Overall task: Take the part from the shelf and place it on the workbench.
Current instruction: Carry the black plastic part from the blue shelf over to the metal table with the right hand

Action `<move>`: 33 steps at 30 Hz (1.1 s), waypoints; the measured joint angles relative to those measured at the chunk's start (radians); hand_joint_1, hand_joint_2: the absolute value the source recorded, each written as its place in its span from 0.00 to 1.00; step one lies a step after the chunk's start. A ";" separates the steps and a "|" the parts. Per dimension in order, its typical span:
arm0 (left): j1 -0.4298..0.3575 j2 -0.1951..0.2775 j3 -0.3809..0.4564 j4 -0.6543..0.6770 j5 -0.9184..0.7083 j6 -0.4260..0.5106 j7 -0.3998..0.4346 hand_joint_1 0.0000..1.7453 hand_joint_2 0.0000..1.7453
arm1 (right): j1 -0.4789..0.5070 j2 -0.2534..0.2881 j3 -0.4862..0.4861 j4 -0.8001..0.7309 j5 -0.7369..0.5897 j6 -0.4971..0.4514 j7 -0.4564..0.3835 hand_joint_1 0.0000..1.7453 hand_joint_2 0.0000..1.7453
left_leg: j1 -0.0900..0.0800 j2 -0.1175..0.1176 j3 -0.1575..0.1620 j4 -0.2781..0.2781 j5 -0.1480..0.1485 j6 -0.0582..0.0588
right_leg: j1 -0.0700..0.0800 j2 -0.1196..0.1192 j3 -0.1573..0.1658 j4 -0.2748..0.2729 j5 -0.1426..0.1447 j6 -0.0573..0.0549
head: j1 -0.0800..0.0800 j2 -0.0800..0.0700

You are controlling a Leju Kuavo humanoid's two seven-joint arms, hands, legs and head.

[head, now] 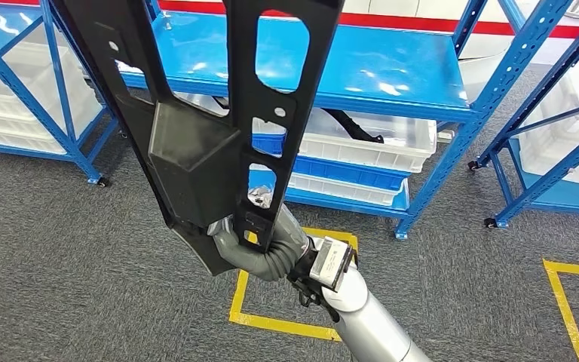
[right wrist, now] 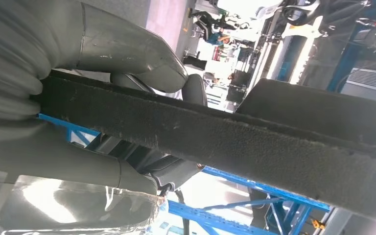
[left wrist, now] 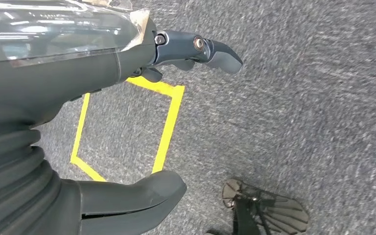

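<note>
Black and long, the moulded plastic part (head: 196,113) rises from frame centre to the top edge, clamped at its lower end by the right hand (head: 260,245), before the blue steel shelf (head: 392,68). Left hand (left wrist: 78,122) hangs fingers apart, holding nothing, above grey carpet (left wrist: 298,98) with its yellow tape square (left wrist: 169,127).

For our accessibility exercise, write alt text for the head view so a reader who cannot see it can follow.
The robot's right hand grips the lower end of a long black part with cut-out holes, holding it up close to the camera. Behind it stands a blue shelf holding white bins, on grey carpet marked with yellow tape.
</note>
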 joint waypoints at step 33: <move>0.003 0.003 0.014 0.000 -0.020 -0.008 -0.015 0.00 1.00 | 0.014 0.002 0.013 -0.002 0.042 0.005 -0.010 1.00 1.00 | -0.009 0.029 -0.017 0.038 -0.032 0.001 | -0.003 -0.022 -0.010 -0.005 0.016 -0.018 | -0.004 0.000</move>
